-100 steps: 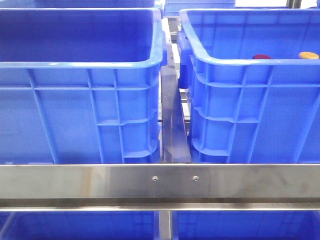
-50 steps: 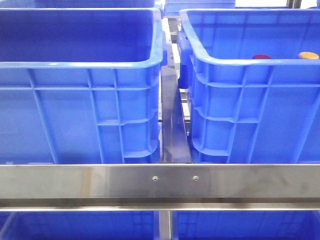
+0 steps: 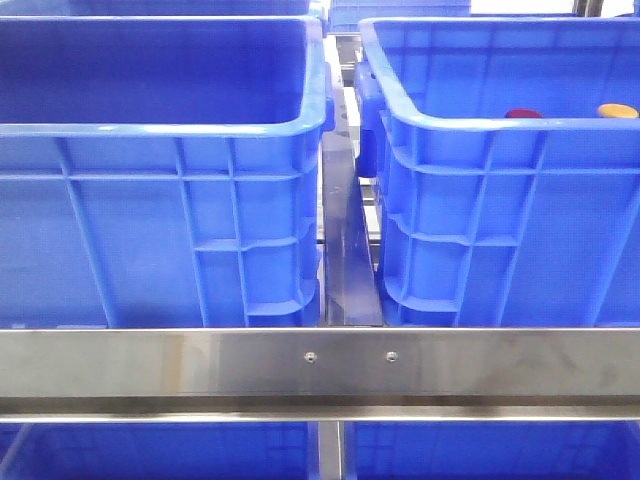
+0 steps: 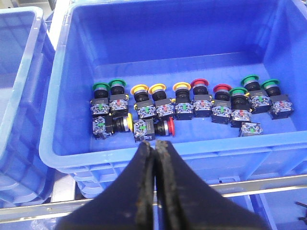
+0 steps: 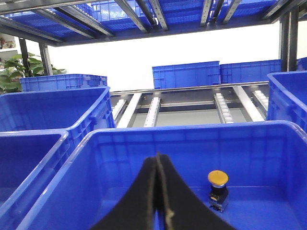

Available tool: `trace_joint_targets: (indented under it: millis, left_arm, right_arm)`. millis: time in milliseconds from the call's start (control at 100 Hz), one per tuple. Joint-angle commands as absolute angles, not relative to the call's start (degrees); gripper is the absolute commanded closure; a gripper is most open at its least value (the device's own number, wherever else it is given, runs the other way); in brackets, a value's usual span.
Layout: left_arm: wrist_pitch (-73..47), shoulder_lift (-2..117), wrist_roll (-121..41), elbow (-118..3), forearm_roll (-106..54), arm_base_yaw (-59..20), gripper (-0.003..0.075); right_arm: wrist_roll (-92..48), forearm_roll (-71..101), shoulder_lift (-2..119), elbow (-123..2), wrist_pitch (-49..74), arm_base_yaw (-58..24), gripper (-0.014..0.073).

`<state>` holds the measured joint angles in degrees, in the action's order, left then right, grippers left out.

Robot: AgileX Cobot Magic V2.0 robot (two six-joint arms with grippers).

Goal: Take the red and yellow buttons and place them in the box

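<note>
My left claw point(image 4: 155, 146) is pressed closed on nothing, its black fingers meeting above the near rim of a blue crate point(image 4: 62, 96) that holds a row of push-button switches: green, yellow and red caps on small black-and-grey bodies, two lying on their sides. My right claw point(image 5: 159, 165) is likewise closed and empty, hanging over the box point(image 5: 120, 143), where one yellow-capped button point(image 5: 218, 178) stands upright on the floor, just beside my fingers. From the front, a dark red cap point(image 3: 523, 114) and a yellow-orange cap point(image 3: 617, 111) peek over the right crate's rim point(image 3: 500, 124), well apart from each other. Nothing has shifted since a second ago.
</note>
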<state>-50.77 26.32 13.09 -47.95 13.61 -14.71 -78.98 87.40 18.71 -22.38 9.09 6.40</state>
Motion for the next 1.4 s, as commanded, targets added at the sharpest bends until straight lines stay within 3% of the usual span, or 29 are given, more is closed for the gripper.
trace_joint_targets:
  millis: [0,190,470,980,1220,1390]
  left_arm:
    - [-45.1,26.7,13.2,-49.5,14.1,-14.8,0.0739]
    - [-35.6,25.1,10.7,-45.6,14.1,-14.6,0.0739]
    - [-17.2,17.1,-0.7,-30.1,9.4,-11.4,0.0739]
    - [-0.6,2.9,-1.1,-4.8,5.6,-7.6,0.0739]
    - [10.3,2.4,-0.9,2.6,2.4,-4.8,0.0739]
    - [9.8,2.4,-0.9,2.5,2.1,-1.8,0.0739]
  right_arm:
    - [-79.4,87.5,19.0,-23.8,9.3,6.8,0.0661]
    - [-79.4,87.5,19.0,-23.8,9.3,6.8,0.0661]
    - [-79.4,87.5,19.0,-23.8,9.3,6.8,0.0661]
    - [-79.4,87.5,19.0,-23.8,9.3,6.8,0.0661]
    - [-79.4,87.5,19.0,-23.8,9.3,6.8,0.0661]
    - [-79.4,87.5,19.0,-23.8,9.3,6.8,0.0661]
